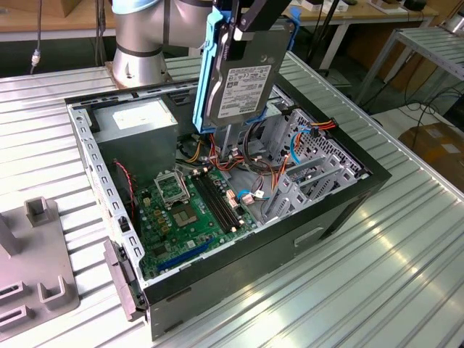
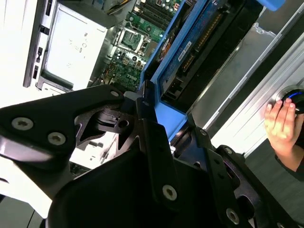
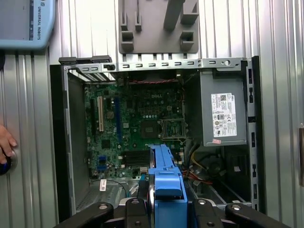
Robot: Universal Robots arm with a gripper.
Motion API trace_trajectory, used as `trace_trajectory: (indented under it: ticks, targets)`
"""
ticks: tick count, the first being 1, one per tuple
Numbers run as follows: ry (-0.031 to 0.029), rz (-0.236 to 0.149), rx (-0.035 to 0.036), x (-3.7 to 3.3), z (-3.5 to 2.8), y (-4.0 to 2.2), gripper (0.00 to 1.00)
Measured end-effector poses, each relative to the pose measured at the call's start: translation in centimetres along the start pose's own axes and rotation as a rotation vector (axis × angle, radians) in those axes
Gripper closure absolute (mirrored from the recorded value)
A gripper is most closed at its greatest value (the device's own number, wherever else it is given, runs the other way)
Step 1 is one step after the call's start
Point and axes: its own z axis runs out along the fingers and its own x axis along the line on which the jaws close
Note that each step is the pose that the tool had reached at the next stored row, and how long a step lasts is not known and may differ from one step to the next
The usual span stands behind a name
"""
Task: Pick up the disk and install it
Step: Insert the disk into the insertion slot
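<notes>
The disk [image 1: 243,83], a grey metal drive with a pale label and bright blue carrier rails, hangs upright and slightly tilted above the far side of the open computer case [image 1: 109,181]. My gripper [image 1: 241,27] is shut on its top edge. In the second wrist view the black fingers [image 2: 152,142] clamp the blue carrier [image 2: 166,111], with the disk [image 2: 199,38] reaching toward the case. In the first wrist view the blue carrier edge of the disk [image 3: 165,183] sits between the gripper [image 3: 166,211] parts, over the motherboard [image 3: 137,128].
Inside the case are a green motherboard [image 1: 188,206], a power supply [image 1: 138,119], loose cables [image 1: 254,163] and a metal drive cage [image 1: 312,170]. A grey fixture [image 1: 36,279] lies on the ribbed table at the exterior view's left. A person's hand [image 2: 282,123] rests beside the case.
</notes>
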Motion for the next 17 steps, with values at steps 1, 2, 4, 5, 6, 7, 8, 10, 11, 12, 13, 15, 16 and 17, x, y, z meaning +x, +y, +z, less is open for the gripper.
trace_trajectory:
  ticks: [1,2,4,5,6,7,8,10,11,12,13,15,16,17]
  targets:
    - [-0.0001,0.000,0.0000,0.01,0.01,-0.10,0.63]
    - [-0.0001,0.000,0.0001,0.02,0.01,-0.17,0.63]
    - [-0.0001,0.000,0.0001,0.02,0.01,-0.21,0.63]
    - [0.0000,0.000,0.0001,0.02,0.01,-0.22,0.63]
    - [-0.0001,0.000,0.0001,0.01,0.01,-0.24,0.63]
    - [-0.0001,0.000,0.0000,0.01,0.01,-0.24,0.63]
    - [-0.0001,0.000,0.0000,0.01,0.01,-0.24,0.63]
    - [-0.0001,0.000,0.0000,0.01,0.01,-0.25,0.63]
    - [-0.0001,0.000,0.0000,0.01,0.01,-0.25,0.63]
    - [0.0000,0.000,0.0000,0.01,0.01,-0.25,0.63]
    - [-0.0001,0.000,0.0000,0.02,0.01,-0.25,0.63]
    - [-0.0001,0.000,0.0001,0.03,0.01,-0.25,0.63]
    - [-0.0001,0.000,0.0000,0.03,0.01,-0.25,0.63]
    - [-0.0001,0.000,0.0001,0.04,0.01,-0.25,0.63]
